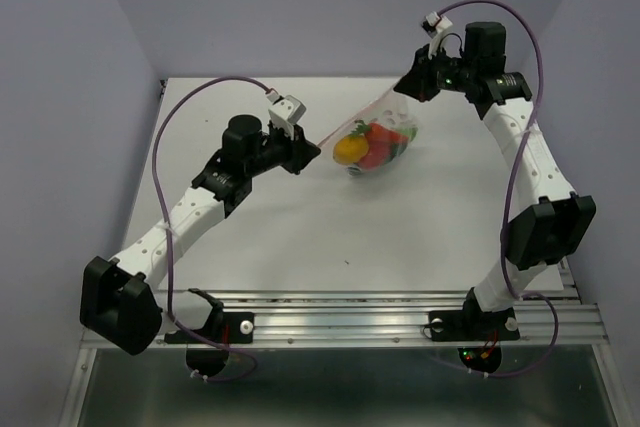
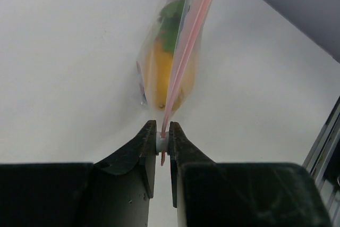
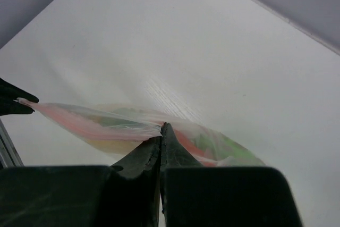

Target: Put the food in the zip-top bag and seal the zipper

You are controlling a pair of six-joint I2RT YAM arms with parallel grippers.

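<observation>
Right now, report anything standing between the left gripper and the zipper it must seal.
Nothing visible does. The left gripper is clamped on the end of the zipper, and the right gripper pinches the same strip farther along. The food hangs below it.

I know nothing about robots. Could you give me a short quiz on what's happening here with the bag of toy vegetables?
1. True or false: the small glossy toy vegetables lie outside the clear crinkly plastic zip-top bag.
2. What does the left gripper pinch? A the bag's pale pink zipper strip; B a toy vegetable; C nothing.
3. Fill in: the right gripper is ___ on the bag.
Key: 1 false; 2 A; 3 shut.
</observation>
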